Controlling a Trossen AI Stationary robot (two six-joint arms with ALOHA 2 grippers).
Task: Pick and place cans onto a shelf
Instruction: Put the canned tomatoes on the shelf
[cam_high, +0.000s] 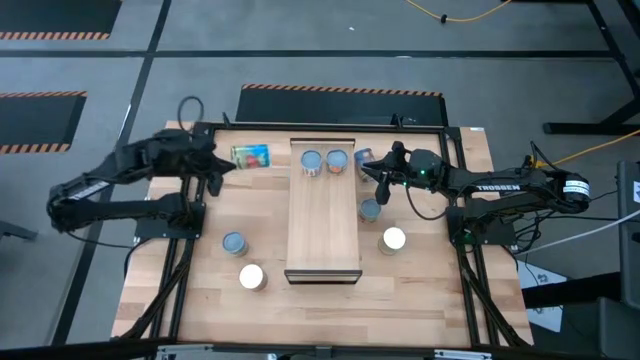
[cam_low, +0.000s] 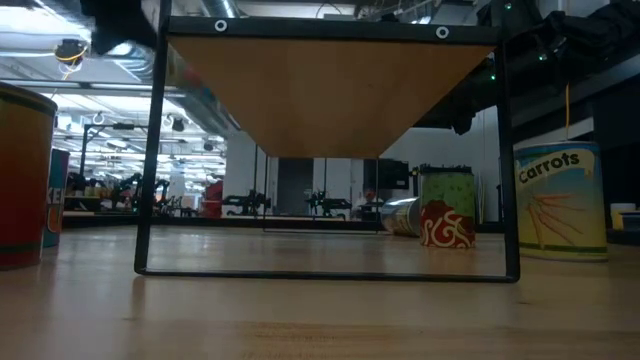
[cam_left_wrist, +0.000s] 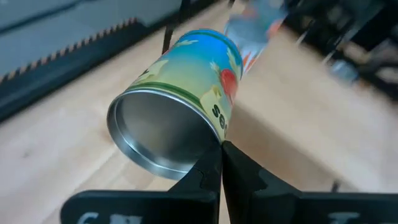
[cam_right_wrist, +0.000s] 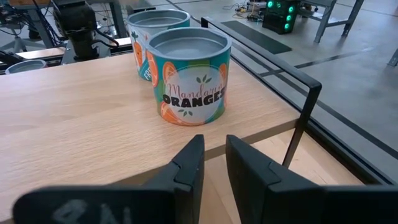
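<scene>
Working stage: two cans (cam_high: 324, 162) stand on the shelf (cam_high: 323, 225) at its far end; five wait on the bench (cam_high: 180, 290), so the job looks under halfway.
Tipped can: a blue-green can (cam_high: 250, 155) is held tilted in the air above the bench's far part, left of the shelf, just beside the left gripper (cam_high: 212, 172).
Left gripper: fingers pressed together, tips at the tipped can's rim, holding it.
Right gripper: right gripper (cam_high: 381, 175) hangs beside the shelf's far right corner; its fingers (cam_right_wrist: 186, 165) stand a little apart with nothing between them, aimed at the oranges can (cam_right_wrist: 189, 74).
Right-side cans: one can (cam_high: 364, 157) sits at that gripper, partly hidden; a grey-topped one (cam_high: 370, 209) lies nearer, close to the shelf's right edge; a white-topped one (cam_high: 393, 240) lies nearer still.
Left-side cans: a grey-topped can (cam_high: 235, 244) and a white-topped can (cam_high: 252, 277) stand toward the bench's near edge.
Handling: probably rigid tin, smooth and a bit slippery; weight cannot be told. The tipped one will likely roll if set down on its side.
Hold: pinch across the round wall at mid-height, jaws level, for upright cans; the tipped one is pinched by its rim.
</scene>
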